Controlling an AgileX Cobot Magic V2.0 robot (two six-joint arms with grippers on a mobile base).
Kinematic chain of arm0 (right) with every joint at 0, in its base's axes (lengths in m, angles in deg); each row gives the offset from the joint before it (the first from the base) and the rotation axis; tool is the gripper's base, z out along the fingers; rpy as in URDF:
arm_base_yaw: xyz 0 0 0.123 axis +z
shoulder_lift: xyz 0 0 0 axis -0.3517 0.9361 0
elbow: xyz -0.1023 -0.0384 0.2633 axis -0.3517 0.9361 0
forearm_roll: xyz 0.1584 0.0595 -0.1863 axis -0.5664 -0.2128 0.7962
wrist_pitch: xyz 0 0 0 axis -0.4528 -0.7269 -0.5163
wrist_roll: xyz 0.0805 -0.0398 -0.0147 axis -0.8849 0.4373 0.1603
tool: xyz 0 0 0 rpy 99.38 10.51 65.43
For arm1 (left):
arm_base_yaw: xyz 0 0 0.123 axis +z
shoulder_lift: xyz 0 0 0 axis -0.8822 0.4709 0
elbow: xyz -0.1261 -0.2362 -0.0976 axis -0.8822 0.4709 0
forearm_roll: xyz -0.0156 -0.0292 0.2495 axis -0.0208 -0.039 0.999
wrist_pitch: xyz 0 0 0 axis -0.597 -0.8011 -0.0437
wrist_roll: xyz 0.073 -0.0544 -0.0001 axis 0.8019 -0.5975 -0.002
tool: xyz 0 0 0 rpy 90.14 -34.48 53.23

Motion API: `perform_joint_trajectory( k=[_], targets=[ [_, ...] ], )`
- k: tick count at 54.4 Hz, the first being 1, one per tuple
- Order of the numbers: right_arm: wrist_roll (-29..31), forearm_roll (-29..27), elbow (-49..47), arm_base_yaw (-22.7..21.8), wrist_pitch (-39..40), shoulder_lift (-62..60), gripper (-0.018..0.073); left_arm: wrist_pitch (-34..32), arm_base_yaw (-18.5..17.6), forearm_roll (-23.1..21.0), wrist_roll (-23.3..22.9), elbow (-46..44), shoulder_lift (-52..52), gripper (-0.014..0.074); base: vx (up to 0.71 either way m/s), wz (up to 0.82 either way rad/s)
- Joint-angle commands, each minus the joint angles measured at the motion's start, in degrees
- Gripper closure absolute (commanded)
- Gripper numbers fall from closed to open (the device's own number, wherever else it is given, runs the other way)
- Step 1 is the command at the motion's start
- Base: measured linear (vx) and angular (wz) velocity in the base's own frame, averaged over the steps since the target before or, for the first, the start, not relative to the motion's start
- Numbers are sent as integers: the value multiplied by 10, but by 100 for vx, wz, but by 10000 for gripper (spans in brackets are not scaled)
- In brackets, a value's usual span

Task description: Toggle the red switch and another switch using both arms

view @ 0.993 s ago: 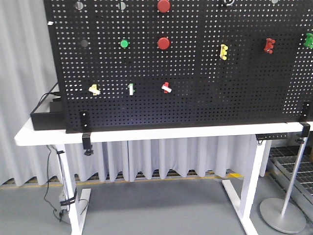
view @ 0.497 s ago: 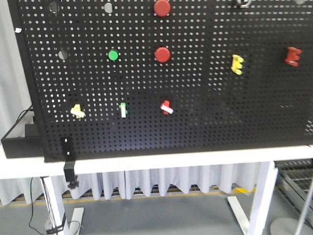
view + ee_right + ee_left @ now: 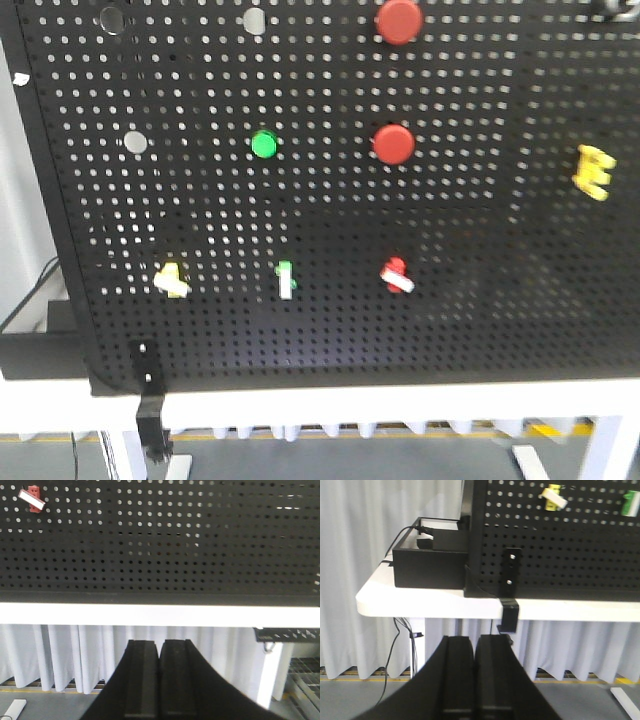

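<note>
On the black pegboard [image 3: 450, 250] the red switch [image 3: 396, 274] sits low in the middle, its white lever slanting down to the right. The yellow switch [image 3: 171, 279] is at the lower left with a cream lever. In the right wrist view the red switch [image 3: 32, 498] shows at top left, far above my shut right gripper [image 3: 159, 642]. The left wrist view has the yellow switch [image 3: 553, 496] at the top, well above my shut left gripper [image 3: 475, 639], which hangs below the table edge [image 3: 420, 605]. Neither gripper shows in the front view.
A green-based toggle [image 3: 286, 279] stands between the two switches. Above are two big red push buttons [image 3: 393, 144], a green button [image 3: 264, 144] and a yellow E-shaped peg [image 3: 594, 171]. A black box [image 3: 427, 560] with cables sits on the white table left of the board; a black clamp [image 3: 510, 592] holds the board.
The front view has moved closer to the board and shifted left: the switches look larger and lower, and the red E-shaped peg has left the frame.
</note>
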Motion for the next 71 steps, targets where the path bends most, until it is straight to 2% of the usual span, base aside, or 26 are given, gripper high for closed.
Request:
perform_joint_trajectory(
  k=[1, 32, 71],
  targets=[
    [0, 1, 3, -3, 48, -6, 566, -42, 1, -3, -3, 11, -11, 594, 22, 10],
    [0, 1, 3, -3, 48, -6, 566, -42, 1, -3, -3, 11, -11, 594, 15, 6],
    [0, 1, 2, -3, 54, -6, 566, -47, 1, -3, -3, 10, -11, 594, 1, 0]
  ],
)
